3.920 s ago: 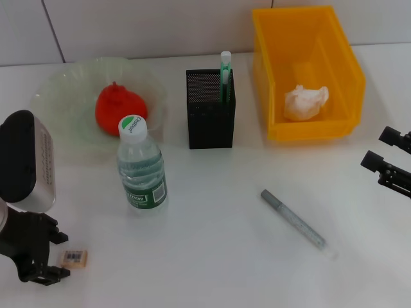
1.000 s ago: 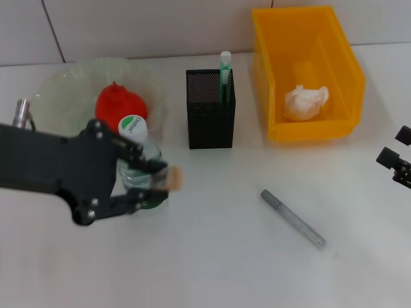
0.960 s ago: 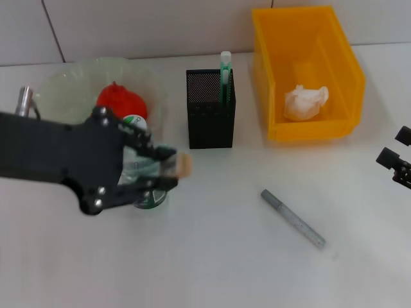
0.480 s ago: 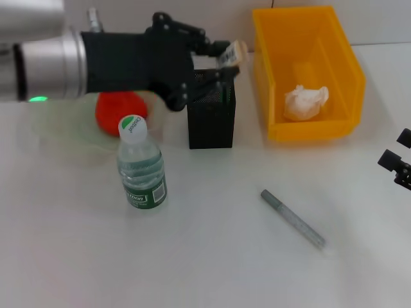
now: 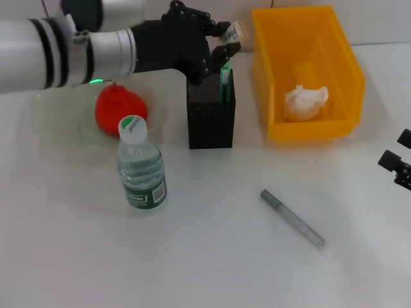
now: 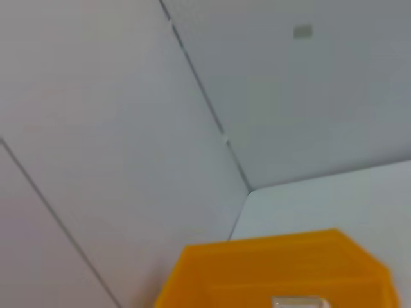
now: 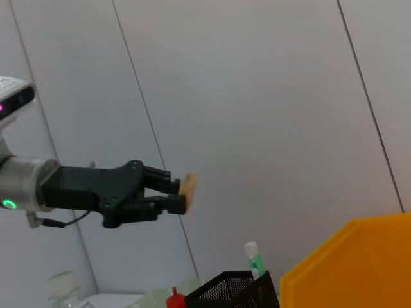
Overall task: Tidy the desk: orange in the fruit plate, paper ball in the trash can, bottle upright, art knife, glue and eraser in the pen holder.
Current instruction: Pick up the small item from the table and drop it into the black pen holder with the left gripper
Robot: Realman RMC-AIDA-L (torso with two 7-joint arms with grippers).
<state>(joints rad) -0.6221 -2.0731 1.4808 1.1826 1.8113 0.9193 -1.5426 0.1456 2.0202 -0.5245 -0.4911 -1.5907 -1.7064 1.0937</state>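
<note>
From the head view, your left tool point(image 5: 226, 40) pinches the eraser point(image 5: 235, 31) above the pen holder point(image 5: 210, 109), slightly toward the trash can point(image 5: 308, 70); the opening lies below. The right wrist view shows the eraser point(image 7: 188, 185) well above the holder's rim point(image 7: 231, 282). Right tool: open and empty.

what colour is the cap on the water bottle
White with green print, on the bottle cap; the head view shows it best.

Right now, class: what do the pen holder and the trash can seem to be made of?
The pen holder: likely black metal mesh, matte, since fine perforations show on its walls. The trash can: probably moulded plastic, with smooth, evenly yellow-orange, slightly glossy walls.
</note>
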